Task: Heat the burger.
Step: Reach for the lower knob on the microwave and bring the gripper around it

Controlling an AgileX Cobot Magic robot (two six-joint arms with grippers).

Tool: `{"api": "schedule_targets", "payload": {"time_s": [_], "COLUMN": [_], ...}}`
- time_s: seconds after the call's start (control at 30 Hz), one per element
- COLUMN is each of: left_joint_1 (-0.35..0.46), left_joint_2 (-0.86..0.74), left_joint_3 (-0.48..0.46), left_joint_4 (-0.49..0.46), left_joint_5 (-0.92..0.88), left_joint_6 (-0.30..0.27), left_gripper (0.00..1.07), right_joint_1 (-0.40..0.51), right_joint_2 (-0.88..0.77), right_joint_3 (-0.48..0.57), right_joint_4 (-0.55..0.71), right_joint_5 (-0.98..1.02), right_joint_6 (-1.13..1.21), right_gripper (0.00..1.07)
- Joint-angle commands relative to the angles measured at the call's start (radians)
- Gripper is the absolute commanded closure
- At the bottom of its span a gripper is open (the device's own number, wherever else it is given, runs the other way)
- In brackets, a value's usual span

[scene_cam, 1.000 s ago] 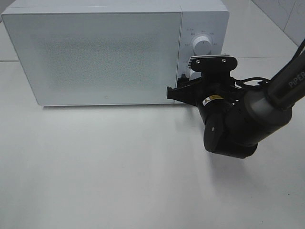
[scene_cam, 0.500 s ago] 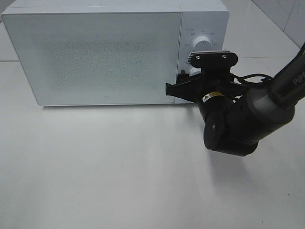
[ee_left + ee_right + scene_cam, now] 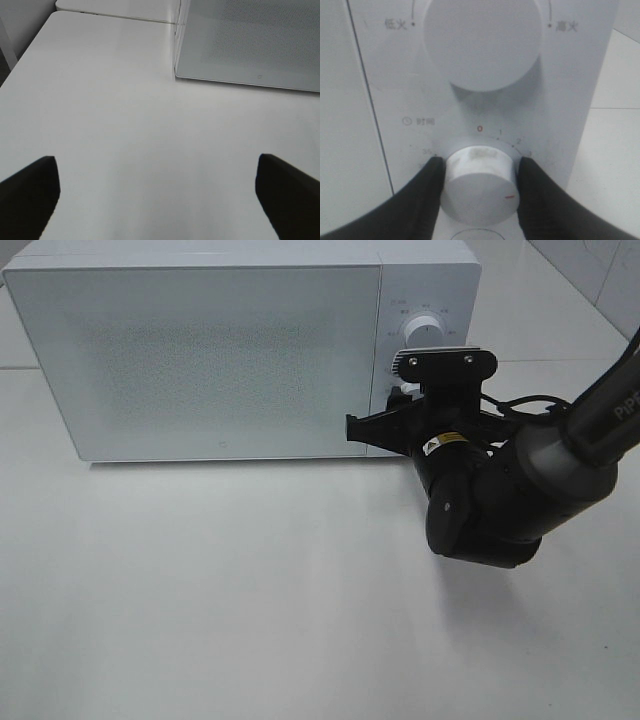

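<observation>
The lower timer dial (image 3: 479, 184) on the microwave (image 3: 440, 270) is clasped between the right fingers (image 3: 422, 195), one pressed against each side. The larger power dial (image 3: 481, 40) is seen just above it. The left fingers (image 3: 30, 187) are spread wide with nothing held, over the table (image 3: 125, 125) near the microwave's front corner. The microwave's door (image 3: 200, 360) is closed, and where the burger is cannot be told.
</observation>
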Motion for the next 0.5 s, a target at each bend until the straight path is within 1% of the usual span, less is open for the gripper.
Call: {"api": "schedule_targets", "payload": {"time_s": [0.03, 0.5], "left_joint_1": [0.0, 0.0], "left_joint_2": [-0.019, -0.019], "left_joint_3": [0.003, 0.003], "left_joint_4": [-0.001, -0.001], "left_joint_5": [-0.014, -0.014], "left_joint_6": [-0.001, -0.001], "left_gripper": [0.06, 0.06], "right_joint_1": [-0.001, -0.001], "right_joint_2": [-0.015, -0.015], "right_joint_3": [-0.014, -0.014], "right_joint_4": [-0.02, -0.025], "right_joint_5": [-0.02, -0.082], "right_joint_6": [-0.006, 0.024], "right_gripper": [1.07, 1.07]}}
